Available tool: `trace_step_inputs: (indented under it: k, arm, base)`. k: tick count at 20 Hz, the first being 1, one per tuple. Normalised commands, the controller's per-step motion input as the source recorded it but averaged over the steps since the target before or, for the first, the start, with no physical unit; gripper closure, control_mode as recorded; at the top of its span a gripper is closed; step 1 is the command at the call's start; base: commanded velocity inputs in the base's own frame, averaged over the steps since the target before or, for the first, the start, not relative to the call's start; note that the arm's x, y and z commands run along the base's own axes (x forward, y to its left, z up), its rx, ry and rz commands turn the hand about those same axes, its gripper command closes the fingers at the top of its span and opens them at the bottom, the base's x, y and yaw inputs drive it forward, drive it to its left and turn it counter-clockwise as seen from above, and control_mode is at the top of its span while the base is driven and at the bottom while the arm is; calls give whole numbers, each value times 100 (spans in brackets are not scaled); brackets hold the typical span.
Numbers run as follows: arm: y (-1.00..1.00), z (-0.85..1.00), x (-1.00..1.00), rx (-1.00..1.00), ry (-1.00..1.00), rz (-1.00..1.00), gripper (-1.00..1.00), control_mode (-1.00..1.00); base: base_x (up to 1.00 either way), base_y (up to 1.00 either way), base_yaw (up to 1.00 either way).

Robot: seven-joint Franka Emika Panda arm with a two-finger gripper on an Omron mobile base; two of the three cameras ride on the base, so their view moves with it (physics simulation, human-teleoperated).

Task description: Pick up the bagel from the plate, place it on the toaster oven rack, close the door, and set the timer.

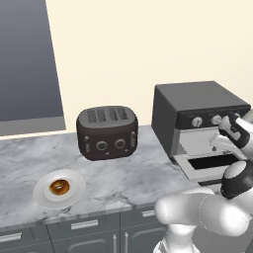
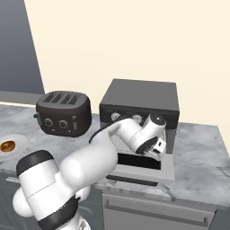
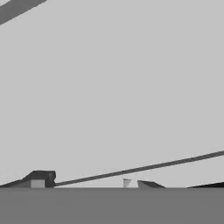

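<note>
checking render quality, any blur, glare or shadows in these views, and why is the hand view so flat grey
Left base view: sharp, even light, no shadow under the four-slot toaster, no glare on the plate. Right base view: equally crisp, the door evenly lit. Hand view: a pale grey surface very close up, almost featureless, so little can be made out.

Even, bright, shadowless light falls across the marble bench (image 1: pixel 123 173) and cream wall (image 1: pixel 148 44); soft sheen marks the white arm (image 2: pixel 85 166) (no hard glare). Edges look slightly jagged. The hand view is flat pale grey, low in contrast, nearly featureless.
</note>
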Motion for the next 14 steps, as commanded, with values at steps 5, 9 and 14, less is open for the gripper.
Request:
trace_step_inputs:
  k: [5, 9, 14]
  arm:
    - [19, -83, -45, -29, 33, 0, -100, -100]
    - [32, -23, -41, -15, 14, 0, -100, -100]
    - [59, 19, -94, -3, -10, 0, -100, -100]
  base:
    - [0, 0, 0]
    - [0, 0, 0]
    - [0, 0, 0]
